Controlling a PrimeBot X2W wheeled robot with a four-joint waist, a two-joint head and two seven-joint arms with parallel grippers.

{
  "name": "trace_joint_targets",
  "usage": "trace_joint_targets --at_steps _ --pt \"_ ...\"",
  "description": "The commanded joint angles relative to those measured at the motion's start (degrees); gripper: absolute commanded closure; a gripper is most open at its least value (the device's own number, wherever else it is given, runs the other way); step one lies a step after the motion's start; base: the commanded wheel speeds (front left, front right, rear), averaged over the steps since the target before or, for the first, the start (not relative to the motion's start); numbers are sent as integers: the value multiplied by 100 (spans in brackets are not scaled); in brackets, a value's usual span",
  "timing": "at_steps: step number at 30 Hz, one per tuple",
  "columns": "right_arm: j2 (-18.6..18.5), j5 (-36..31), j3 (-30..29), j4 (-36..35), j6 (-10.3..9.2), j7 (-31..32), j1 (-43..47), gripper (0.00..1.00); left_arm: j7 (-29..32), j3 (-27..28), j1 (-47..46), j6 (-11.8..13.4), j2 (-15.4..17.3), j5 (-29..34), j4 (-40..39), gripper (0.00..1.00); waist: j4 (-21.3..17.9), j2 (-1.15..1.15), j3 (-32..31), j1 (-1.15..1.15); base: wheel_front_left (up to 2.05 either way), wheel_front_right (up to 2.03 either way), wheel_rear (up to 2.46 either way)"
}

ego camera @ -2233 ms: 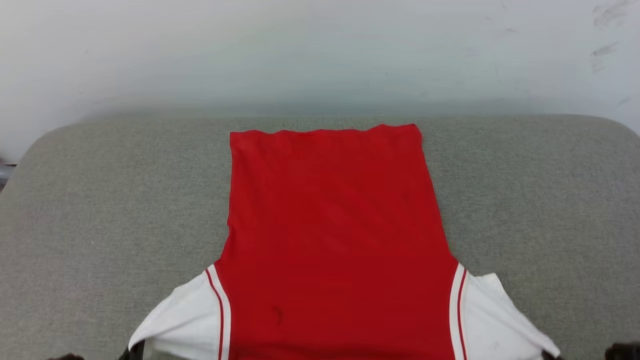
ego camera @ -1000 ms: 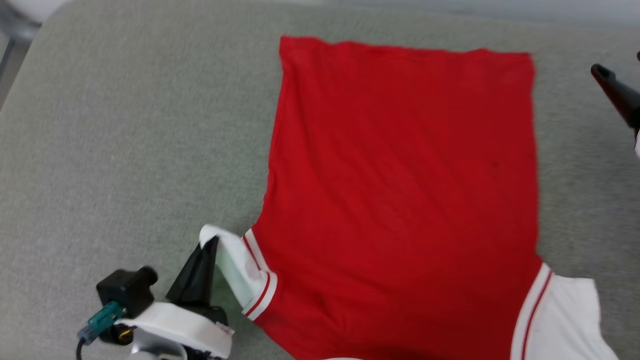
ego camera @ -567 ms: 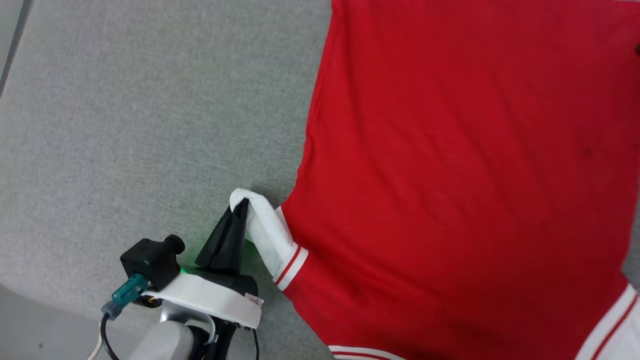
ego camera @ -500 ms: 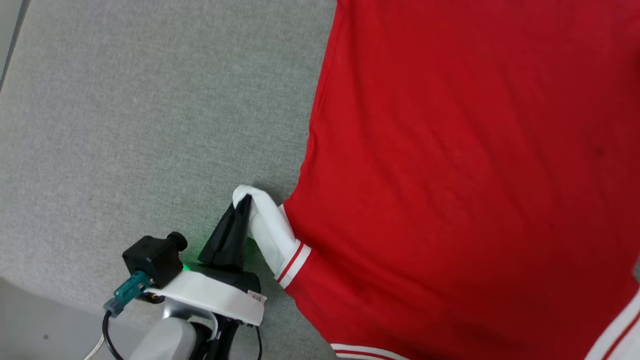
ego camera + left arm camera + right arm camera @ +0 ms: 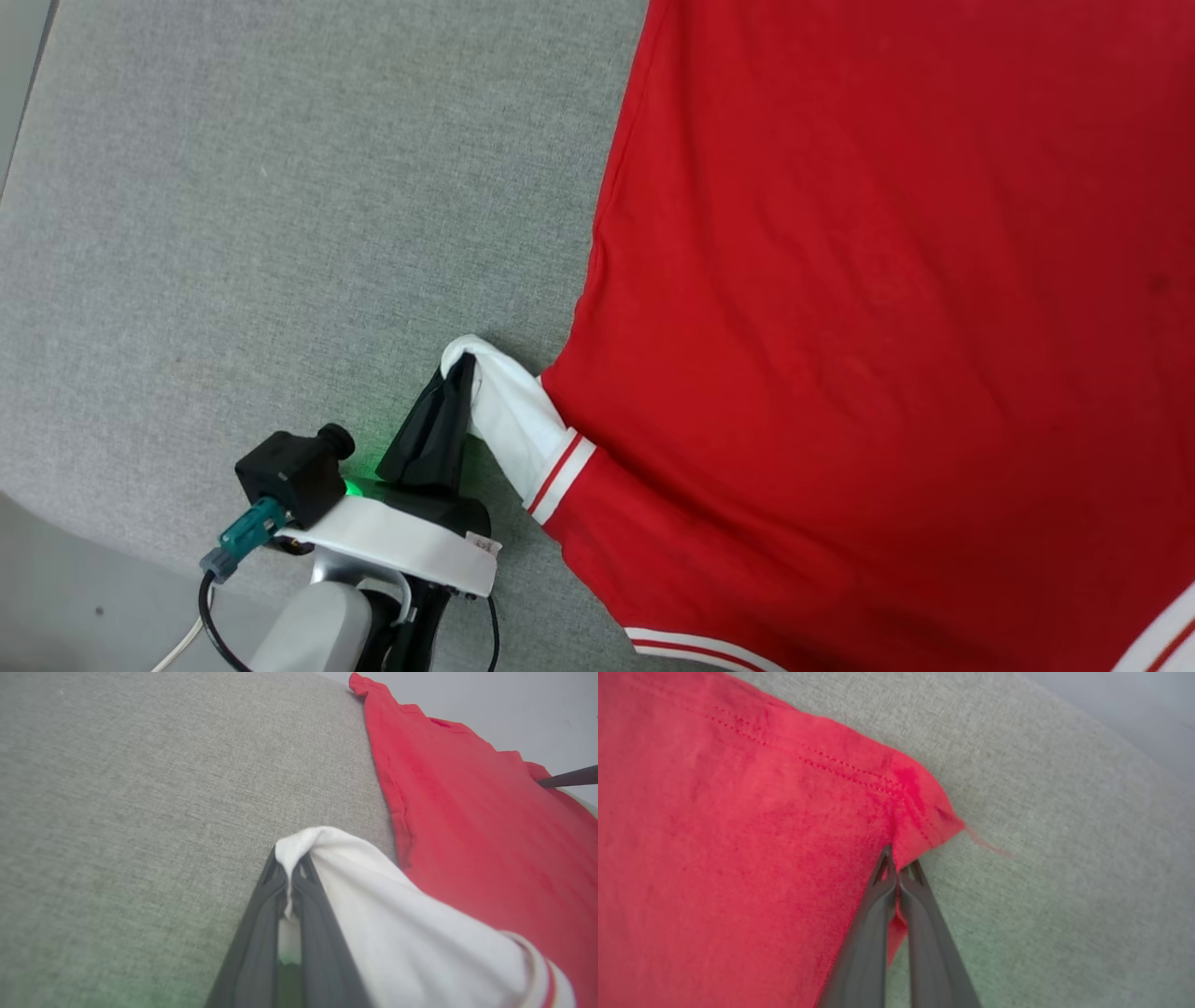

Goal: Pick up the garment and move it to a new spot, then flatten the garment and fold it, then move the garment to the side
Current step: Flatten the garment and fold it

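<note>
The garment [image 5: 868,327] lies spread on the grey cushion, its plain red side up; letters and number are hidden. My left gripper [image 5: 459,369] is shut on the garment's white left sleeve [image 5: 509,420], pinching its cuff end and holding it bunched above the cushion; the left wrist view shows the sleeve [image 5: 373,896] draped over the fingertips [image 5: 292,868]. In the right wrist view my right gripper [image 5: 899,865] is shut on the red hem corner [image 5: 920,807] of the garment, the fabric caught between the two dark fingers.
The grey fabric cushion [image 5: 280,233] stretches to the left of the garment, its rounded front edge at the lower left of the head view. A pale wall [image 5: 514,700] rises behind the cushion. A thin dark finger [image 5: 567,778] pokes in at the right of the left wrist view.
The head camera has swung down and left. My left gripper, holding the white sleeve, has lowered it slightly. The right gripper has left the head view.
</note>
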Motion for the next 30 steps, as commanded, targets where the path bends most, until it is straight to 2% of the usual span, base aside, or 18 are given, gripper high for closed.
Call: trace_joint_targets --at_steps 1,7,14,23,30 --pt "19 26 21 154 -6 -27 153 100 -11 40 64 -9 -7 36 26 100 -68 0 -113 1 0 0 0" --pt "69 329 64 127 -6 -698 130 100 -12 230 293 -32 -29 100 84 100 -272 0 -617 1 0 0 0" --pt "-266 987 333 -335 -5 -1325 825 100 -10 390 642 60 95 76 158 100 -521 0 -1325 1 0 0 0" --pt "-931 1730 213 -1535 -5 -1789 2885 100 34 622 1295 284 271 -76 57 100 -925 0 -2135 1 0 0 0" --pt "-1117 1862 -321 -2310 -6 -1623 4828 100 95 715 1749 425 378 -166 -79 100 -1168 0 -2531 1 0 0 0"
